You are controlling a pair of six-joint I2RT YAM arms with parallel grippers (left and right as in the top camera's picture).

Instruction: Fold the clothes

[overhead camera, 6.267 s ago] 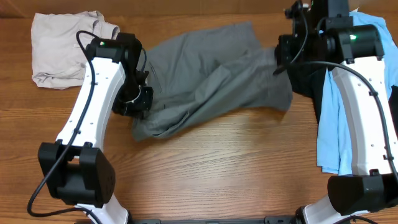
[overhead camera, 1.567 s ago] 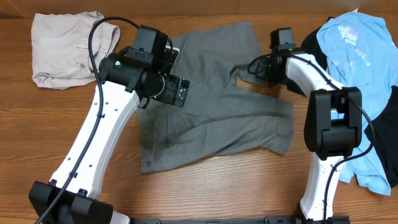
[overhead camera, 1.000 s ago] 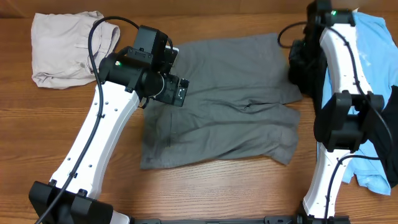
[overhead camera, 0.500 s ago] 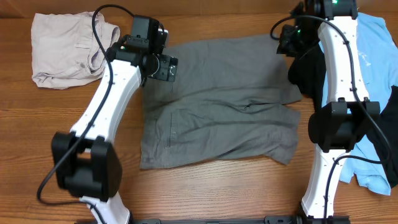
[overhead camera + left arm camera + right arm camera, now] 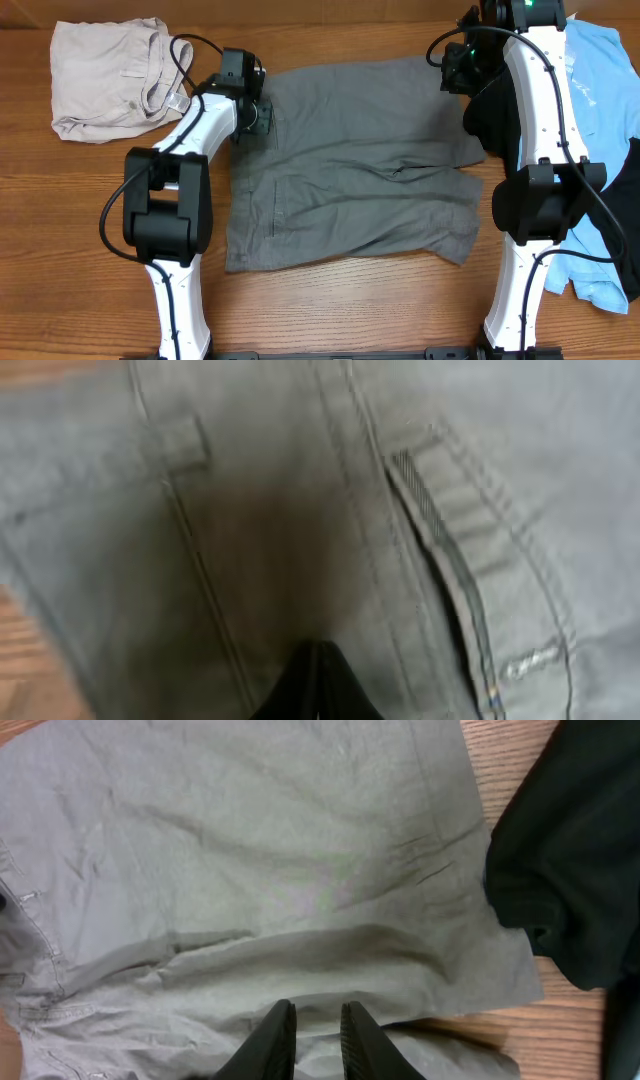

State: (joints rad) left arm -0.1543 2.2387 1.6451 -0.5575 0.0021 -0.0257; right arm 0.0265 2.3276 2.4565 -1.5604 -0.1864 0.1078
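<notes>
Brown wood-grain table [image 5: 350,300] beneath everything; clock directions taken from the overhead view, 12 at the far edge.

At centre, spread flat and fairly smooth: mid-grey cotton shorts [image 5: 360,160], waistband toward 9 o'clock, leg openings toward 3 o'clock, a few creases near the crotch.

At 3 o'clock, running along the table edge: crumpled light-blue T-shirt [image 5: 600,90], partly hidden behind the right white-and-black robot arm [image 5: 545,110].

From 7 o'clock up toward 10 o'clock: left white-and-black robot arm [image 5: 195,120].

At 10 o'clock, well apart from the grey shorts: rumpled beige shorts [image 5: 105,75].

At 2 o'clock, between grey shorts and T-shirt, touching the upper leg hem: bunched black garment [image 5: 495,120].

Left gripper [image 5: 258,112] down on the 11 o'clock waistband corner of the grey shorts; fingertips pressed tight together against the cloth in the wrist view. Cannot tell whether any fabric sits pinched between them.

Right gripper [image 5: 455,70] over the 1 o'clock corner of the grey shorts; fingers a narrow gap apart, nothing visibly between them.

Near the left fingertips: slanted pocket opening [image 5: 440,560] and a small belt loop [image 5: 185,440].
</notes>
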